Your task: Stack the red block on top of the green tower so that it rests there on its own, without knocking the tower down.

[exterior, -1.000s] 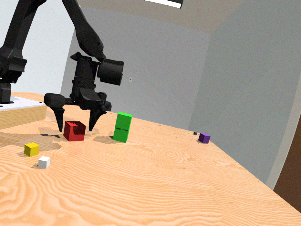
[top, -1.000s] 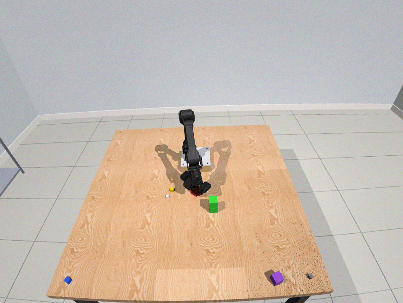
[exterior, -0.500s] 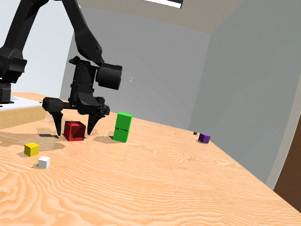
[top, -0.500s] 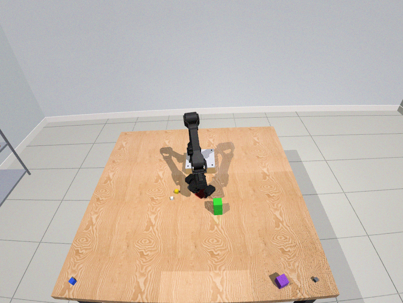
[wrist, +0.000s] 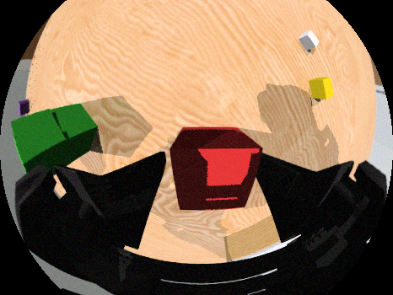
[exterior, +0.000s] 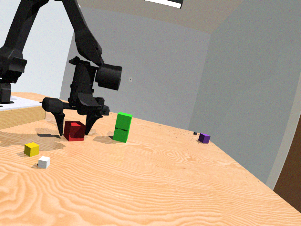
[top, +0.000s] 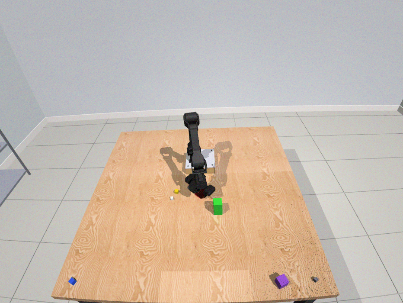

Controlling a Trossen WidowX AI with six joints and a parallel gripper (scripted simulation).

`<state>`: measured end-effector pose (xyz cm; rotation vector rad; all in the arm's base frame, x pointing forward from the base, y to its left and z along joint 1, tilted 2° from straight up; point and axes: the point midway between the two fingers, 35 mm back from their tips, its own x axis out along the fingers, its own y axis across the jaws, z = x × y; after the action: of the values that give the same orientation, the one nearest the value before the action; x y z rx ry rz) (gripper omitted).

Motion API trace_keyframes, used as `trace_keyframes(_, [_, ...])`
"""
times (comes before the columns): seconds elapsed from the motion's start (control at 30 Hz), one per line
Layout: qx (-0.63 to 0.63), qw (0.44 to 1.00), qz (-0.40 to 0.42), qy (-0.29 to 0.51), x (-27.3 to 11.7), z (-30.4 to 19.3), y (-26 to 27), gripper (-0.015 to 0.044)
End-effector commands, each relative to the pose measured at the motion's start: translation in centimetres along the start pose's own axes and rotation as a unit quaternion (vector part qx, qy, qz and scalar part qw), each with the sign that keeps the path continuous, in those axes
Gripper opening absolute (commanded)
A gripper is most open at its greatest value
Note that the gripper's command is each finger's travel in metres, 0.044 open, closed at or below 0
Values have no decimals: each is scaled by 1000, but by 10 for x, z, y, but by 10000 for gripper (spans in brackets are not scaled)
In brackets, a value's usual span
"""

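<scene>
So the counter [top: 213, 241] [exterior: 170, 199] [wrist: 139, 42] is a square light-wood top with swirly grain, on a grey tiled floor [top: 351, 195] with pale walls [top: 208, 55] [exterior: 150, 60] behind. Dark purple block [top: 281, 281] [exterior: 204, 138] [wrist: 24, 107] and a tiny dark grey block [top: 315, 279] [exterior: 195, 133] are over by one corner, small blue cube [top: 72, 280] near another corner along that same edge. Little yellow cube [top: 176, 191] [exterior: 31, 149] [wrist: 321, 88] and white cube [top: 171, 198] [exterior: 44, 162] [wrist: 309, 40] sit together, off to one side of the arm. The red cube-shaped block [top: 199, 194] [exterior: 74, 131] [wrist: 217, 168] is on the counter, between the fingers of the black pincer [top: 201, 193] [exterior: 74, 135] [wrist: 209, 155], which is pretty wide; can't tell if it's gripping. The upright two-block green tower [top: 218, 206] [exterior: 122, 127] [wrist: 55, 132] stands close by.
</scene>
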<state>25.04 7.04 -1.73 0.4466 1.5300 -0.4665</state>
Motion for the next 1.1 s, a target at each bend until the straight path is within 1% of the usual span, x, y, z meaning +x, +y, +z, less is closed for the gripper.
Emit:
trace_keyframes(0.0, [-1,1000,-2,-1,0,0,-1,282])
trace_keyframes(0.1, [-1,1000,-2,-1,0,0,-1,204])
trace_keyframes(0.33, [-1,1000,-2,-1,0,0,-1,157])
trace_keyframes(0.53, [-1,1000,-2,-1,-19,0,0,0])
trace_keyframes(1.07, [-1,1000,-2,-1,-92,0,0,0])
